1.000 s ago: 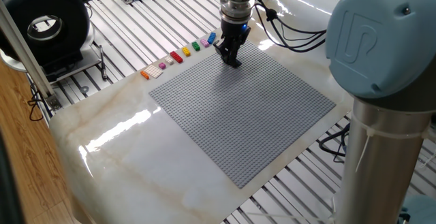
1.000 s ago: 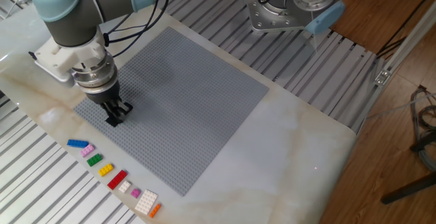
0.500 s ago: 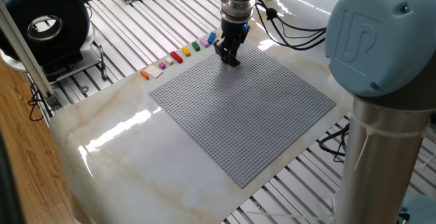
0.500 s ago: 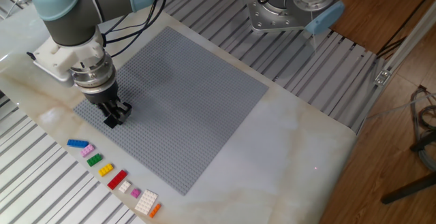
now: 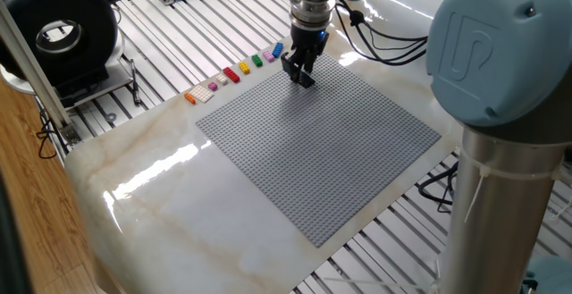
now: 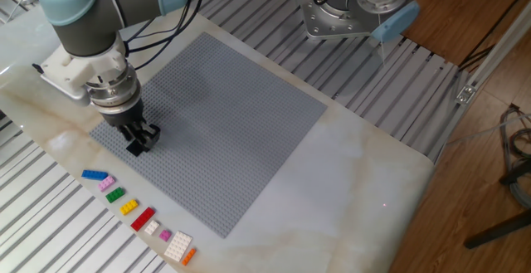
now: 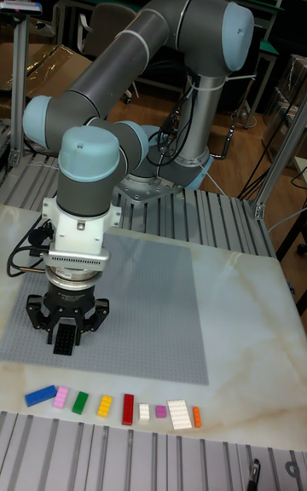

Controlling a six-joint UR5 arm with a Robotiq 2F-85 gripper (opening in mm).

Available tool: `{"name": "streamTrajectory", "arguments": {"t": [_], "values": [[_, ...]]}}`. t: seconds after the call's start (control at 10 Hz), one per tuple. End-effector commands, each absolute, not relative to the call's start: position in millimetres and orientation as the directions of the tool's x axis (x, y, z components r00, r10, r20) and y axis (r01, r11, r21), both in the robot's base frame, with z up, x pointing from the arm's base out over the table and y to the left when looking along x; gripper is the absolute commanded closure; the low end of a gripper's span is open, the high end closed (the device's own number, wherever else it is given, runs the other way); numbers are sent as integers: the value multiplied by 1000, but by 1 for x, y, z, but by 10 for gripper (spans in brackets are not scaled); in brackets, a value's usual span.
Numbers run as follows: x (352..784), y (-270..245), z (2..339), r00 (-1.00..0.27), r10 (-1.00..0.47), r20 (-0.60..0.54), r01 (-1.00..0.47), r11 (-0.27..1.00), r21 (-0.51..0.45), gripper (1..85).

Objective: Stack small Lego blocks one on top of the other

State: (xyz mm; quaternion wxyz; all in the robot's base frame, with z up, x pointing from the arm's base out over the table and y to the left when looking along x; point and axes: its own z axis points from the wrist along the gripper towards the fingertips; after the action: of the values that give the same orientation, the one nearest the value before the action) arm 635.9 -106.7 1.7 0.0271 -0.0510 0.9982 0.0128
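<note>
**Letting go of a dark brick at the baseplate, nothing stacked yet**

Hovering close above the near-row edge of the grey baseplate (image 6: 216,115), the gripper (image 7: 65,340) is opening its fingers around a small dark studded piece, which I take to be the black brick (image 7: 64,341). The tall fixed view shows its studs between the fingers; whether it already touches the plate I cannot tell.

Progress, as I judge it: barely begun. No brick sits on another anywhere in the three views. Along the marble table (image 6: 357,173), just off the baseplate, the rest lie in a single row, the blue brick and its pink neighbour touching, the others apart: the blue brick (image 7: 40,395), a pink brick (image 7: 60,399), the green brick (image 7: 80,402), the yellow brick (image 7: 105,406), the red brick (image 7: 129,409), then a few white and pink bits and the orange brick (image 7: 196,416) at the far end. So the base of the stack is at the baseplate, and nine bricks remain to be fetched and pressed on.

What each view adds: the tall fixed view faces the gripper and shows the dark brick and the full row in order. The other fixed view looks down from above, showing the gripper near the plate's edge closest to the row. One fixed view shows the blue end of the row just beside the gripper, and the dark brick reads only as a dark blur.
</note>
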Motion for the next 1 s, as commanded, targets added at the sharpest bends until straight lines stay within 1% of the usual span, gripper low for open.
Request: {"name": "streamTrajectory", "arguments": {"t": [0.0,0.4,0.5,0.7,0.8,0.9], "values": [[636,-105,5,-995,-82,-51,-84,996,35,383],[636,-108,11,-997,-75,-28,-76,997,33,383],[636,-111,16,-997,-73,-13,-73,997,25,397],[636,-112,16,-998,-65,-10,-65,998,25,490],[644,-112,15,-998,-45,-39,-46,999,24,687],[650,-114,12,-998,-22,-58,-23,1000,18,847]]}}
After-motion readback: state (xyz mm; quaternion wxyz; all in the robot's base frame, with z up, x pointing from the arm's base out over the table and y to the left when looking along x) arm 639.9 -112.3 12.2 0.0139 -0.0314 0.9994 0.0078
